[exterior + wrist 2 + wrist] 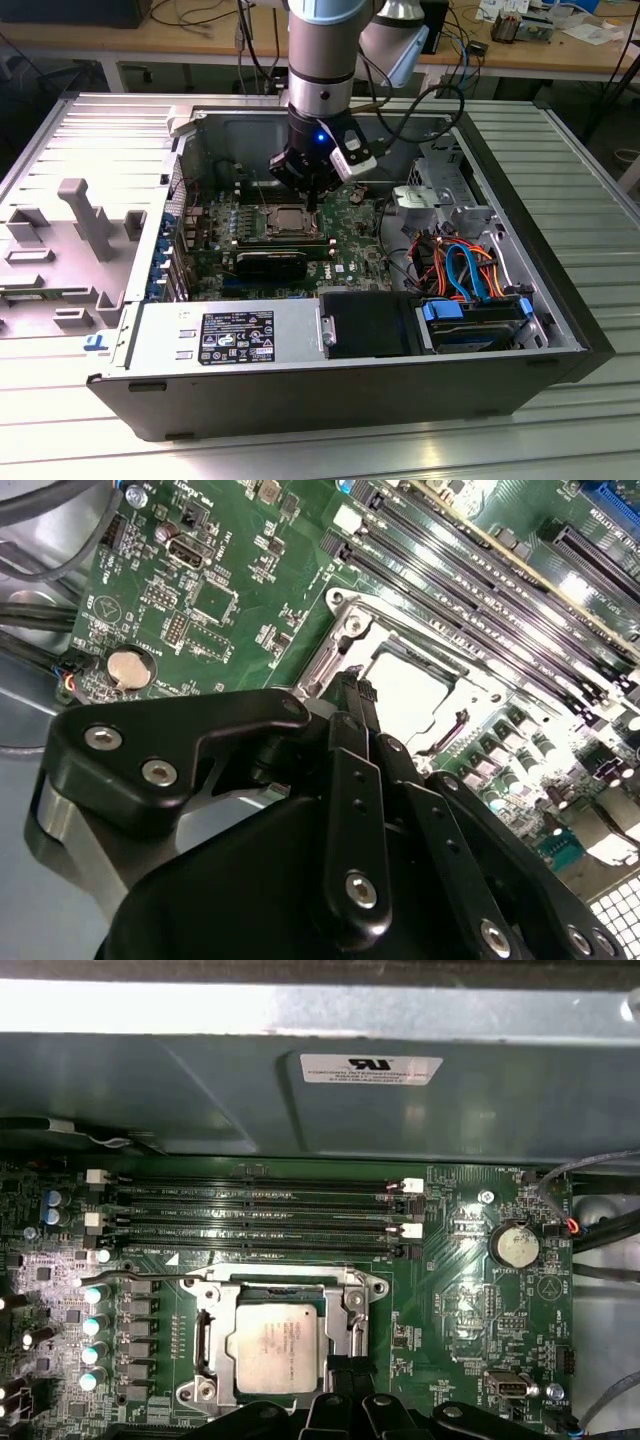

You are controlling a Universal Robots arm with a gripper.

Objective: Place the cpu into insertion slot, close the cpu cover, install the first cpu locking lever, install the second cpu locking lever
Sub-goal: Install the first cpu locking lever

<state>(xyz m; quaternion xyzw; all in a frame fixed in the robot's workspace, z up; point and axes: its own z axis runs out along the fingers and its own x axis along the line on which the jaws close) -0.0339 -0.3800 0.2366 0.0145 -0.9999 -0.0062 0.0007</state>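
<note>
Lying open on a ribbed metal bench (560,200), computer case (300,395), wooden desks (120,40) behind, jaws together beside cpu cover (352,1300).

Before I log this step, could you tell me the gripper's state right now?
Gripper: shut, fingers together, holding nothing, tips at the edge of the cpu cover, with the cpu seated beneath.

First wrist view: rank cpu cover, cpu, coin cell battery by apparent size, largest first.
1. cpu cover, the silver frame around the socket.
2. cpu, sitting inside the frame's opening.
3. coin cell battery, clearly smallest.
All lie on the same board, so nearness barely skews this.
</note>
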